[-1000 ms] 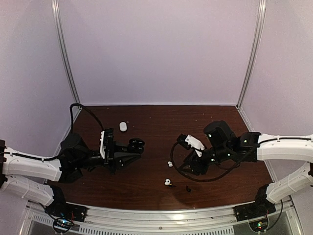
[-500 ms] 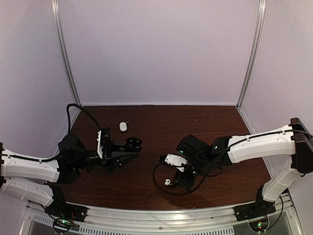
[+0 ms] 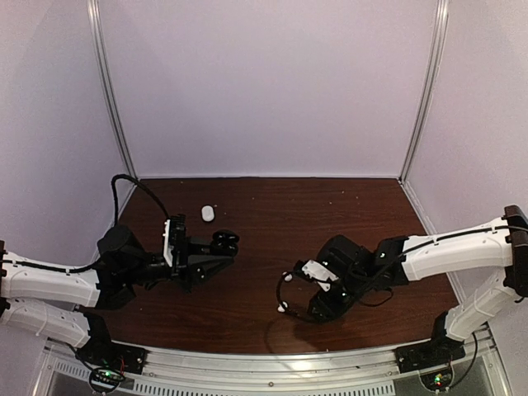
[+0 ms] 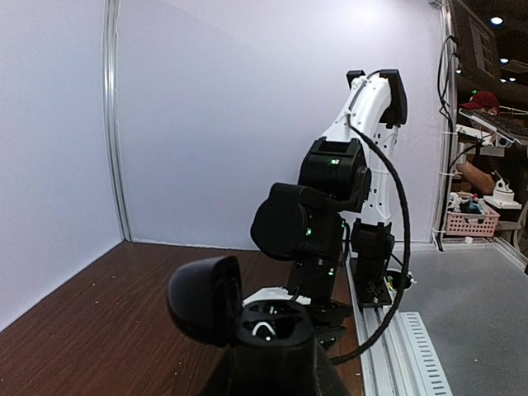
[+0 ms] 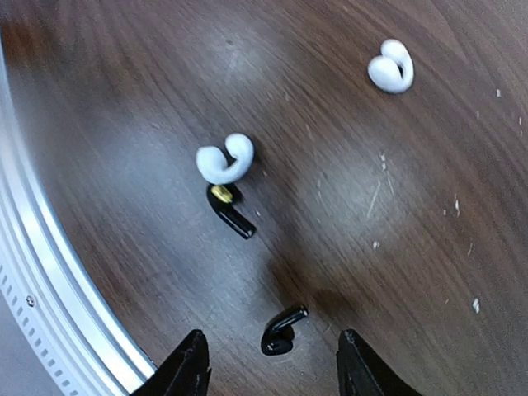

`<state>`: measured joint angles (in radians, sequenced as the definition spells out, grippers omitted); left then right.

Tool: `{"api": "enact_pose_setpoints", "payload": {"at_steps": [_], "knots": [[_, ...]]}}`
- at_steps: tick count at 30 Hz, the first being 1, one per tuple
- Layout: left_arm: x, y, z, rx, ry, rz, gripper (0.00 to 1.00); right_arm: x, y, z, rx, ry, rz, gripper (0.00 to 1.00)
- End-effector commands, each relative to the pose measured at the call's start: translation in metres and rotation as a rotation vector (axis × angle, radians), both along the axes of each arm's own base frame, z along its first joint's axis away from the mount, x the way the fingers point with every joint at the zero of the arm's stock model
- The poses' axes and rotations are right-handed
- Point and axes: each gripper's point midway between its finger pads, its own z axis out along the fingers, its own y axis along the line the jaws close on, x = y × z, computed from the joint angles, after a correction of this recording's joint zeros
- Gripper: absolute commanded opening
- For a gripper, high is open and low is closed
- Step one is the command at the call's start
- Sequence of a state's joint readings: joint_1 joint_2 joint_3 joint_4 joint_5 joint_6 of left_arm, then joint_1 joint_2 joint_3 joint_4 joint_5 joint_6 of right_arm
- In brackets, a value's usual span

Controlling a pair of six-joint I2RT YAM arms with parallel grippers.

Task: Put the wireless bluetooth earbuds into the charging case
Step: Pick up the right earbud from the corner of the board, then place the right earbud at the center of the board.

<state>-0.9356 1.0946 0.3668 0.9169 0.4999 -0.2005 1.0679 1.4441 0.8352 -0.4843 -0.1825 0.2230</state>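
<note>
Tool [image 5: 271, 340] (right) spread — black earbud [image 5: 283, 330] between.

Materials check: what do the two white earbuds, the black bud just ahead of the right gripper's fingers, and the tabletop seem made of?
Both white earbuds: glossy moulded plastic, judging by smooth rounded shells with soft highlights.
Black bud: probably shiny plastic too; a bright glint runs along its stem.
Tabletop: dark wood grain, veneer or laminate, cannot tell which; fine streaks and pale scuffs show.
</note>
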Motion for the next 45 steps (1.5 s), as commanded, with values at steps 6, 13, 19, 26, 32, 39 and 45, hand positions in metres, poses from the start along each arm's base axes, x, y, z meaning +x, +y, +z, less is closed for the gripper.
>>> {"api": "enact_pose_setpoints", "payload": {"at_steps": [6, 13, 19, 26, 32, 39, 45], "knots": [[0.003, 0.002, 0.006, -0.03, -0.027, 0.015, 0.07, -0.007, -0.026, -0.025, -0.003, 0.07, -0.198, 0.54], [0.003, 0.001, 0.006, -0.029, -0.031, 0.013, 0.07, -0.006, -0.033, -0.041, -0.064, 0.063, -0.212, 0.44], [0.003, 0.001, 0.007, -0.029, -0.034, 0.012, 0.07, -0.006, -0.036, -0.052, -0.098, 0.064, -0.213, 0.3], [0.005, 0.0, 0.006, -0.028, -0.033, 0.015, 0.08, 0.009, -0.025, -0.049, -0.065, 0.028, -0.226, 0.25], [0.006, 0.001, 0.005, -0.026, -0.029, 0.018, 0.08, 0.039, -0.002, -0.045, -0.017, -0.01, -0.21, 0.22], [0.007, 0.005, 0.008, -0.029, -0.03, 0.042, 0.08, 0.088, 0.018, -0.043, -0.007, -0.069, -0.241, 0.26], [0.008, 0.006, 0.009, -0.03, -0.025, 0.05, 0.08, 0.127, 0.029, -0.023, 0.039, -0.121, -0.286, 0.32]]}}
